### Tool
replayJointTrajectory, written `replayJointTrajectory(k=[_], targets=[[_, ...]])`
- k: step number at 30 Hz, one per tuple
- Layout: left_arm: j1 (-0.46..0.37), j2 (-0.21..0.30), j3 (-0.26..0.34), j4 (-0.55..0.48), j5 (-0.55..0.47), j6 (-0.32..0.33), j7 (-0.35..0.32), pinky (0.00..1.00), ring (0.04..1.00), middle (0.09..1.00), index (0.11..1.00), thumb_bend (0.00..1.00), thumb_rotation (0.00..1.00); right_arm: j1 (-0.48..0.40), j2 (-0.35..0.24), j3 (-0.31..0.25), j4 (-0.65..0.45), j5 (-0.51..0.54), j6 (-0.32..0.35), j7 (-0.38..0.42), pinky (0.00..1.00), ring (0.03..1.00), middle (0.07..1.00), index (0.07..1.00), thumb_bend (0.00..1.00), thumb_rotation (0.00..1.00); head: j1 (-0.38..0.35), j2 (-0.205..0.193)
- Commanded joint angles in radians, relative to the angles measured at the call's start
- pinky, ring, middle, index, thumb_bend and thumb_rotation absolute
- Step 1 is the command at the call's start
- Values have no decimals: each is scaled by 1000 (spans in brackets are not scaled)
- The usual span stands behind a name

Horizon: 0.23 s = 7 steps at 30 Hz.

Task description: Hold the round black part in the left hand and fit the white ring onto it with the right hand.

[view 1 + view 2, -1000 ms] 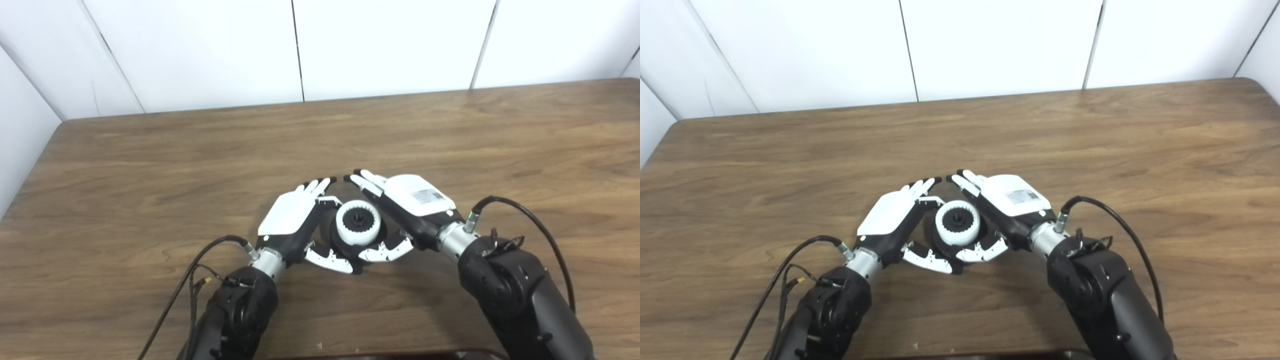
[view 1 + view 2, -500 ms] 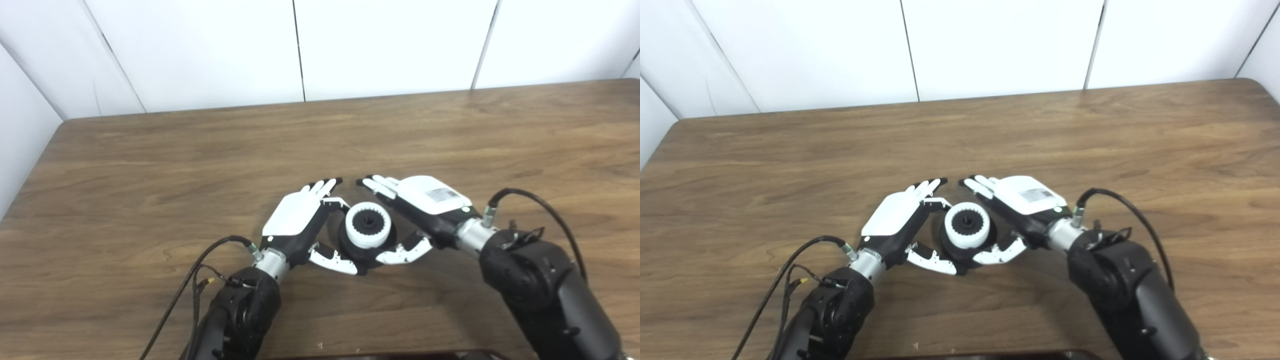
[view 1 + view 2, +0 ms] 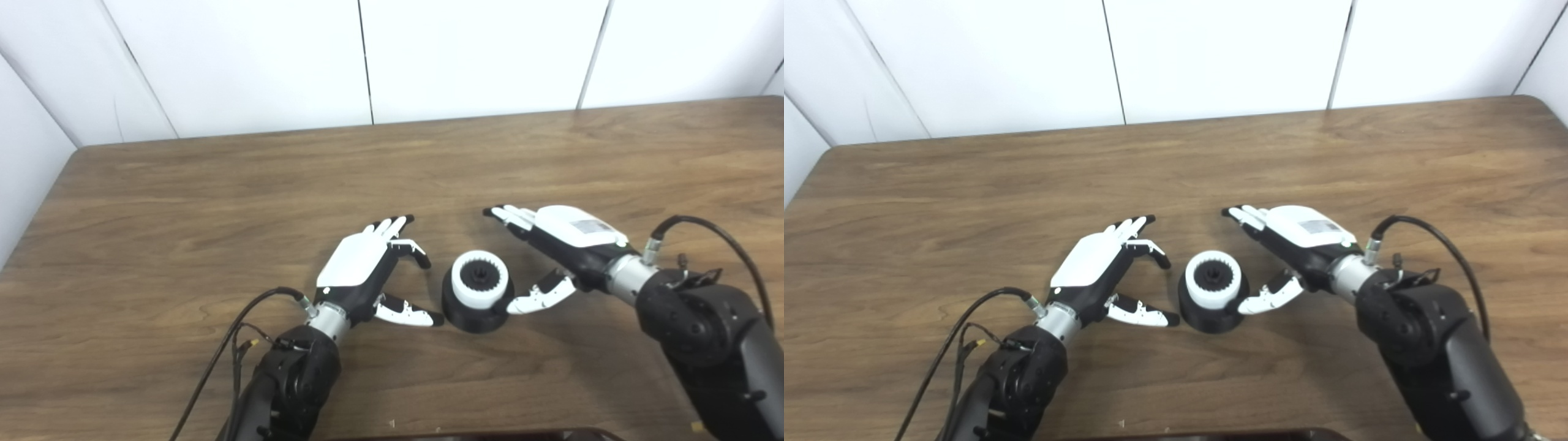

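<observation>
Your white ring [image 3: 479, 280] already sits on top of the round black part [image 3: 471, 309], toothed bore facing up, and the pair stands upright on the wooden surface [image 3: 184, 202], well back from the front edge & roughly btwn the two hands. So the fitting step looks done, or close to it; I can't tell from here whether the ring is fully seated. Left hand [image 3: 361, 264] lies just left of the part, fingers spread, grasping nothing, thumb tip near the black base w/o touching. Right hand [image 3: 560, 236] is off to the right, fingers released too, its thumb tip at the base's edge, maybe touching it. Next, if you want to confirm the fit, you'd need the left hand to close round the black base while the right presses the ring down evenly, no tilting.
</observation>
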Motion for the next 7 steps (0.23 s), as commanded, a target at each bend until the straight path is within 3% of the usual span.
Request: replayJointTrajectory(k=[1, 7], targets=[[-29, 1, 12, -27, 2, -11, 22, 1000, 1000, 1000, 615, 965, 379, -7, -33, -14, -21, 17, 9, 13, 871, 982, 1000, 1000, 1000, 424, -2, 2], [-32, 2, 18, -24, -3, -14, 23, 1000, 1000, 1000, 616, 964, 377, 9, -64, -35, -9, 55, 18, -2, 858, 974, 1000, 1000, 1000, 413, -8, 4]])
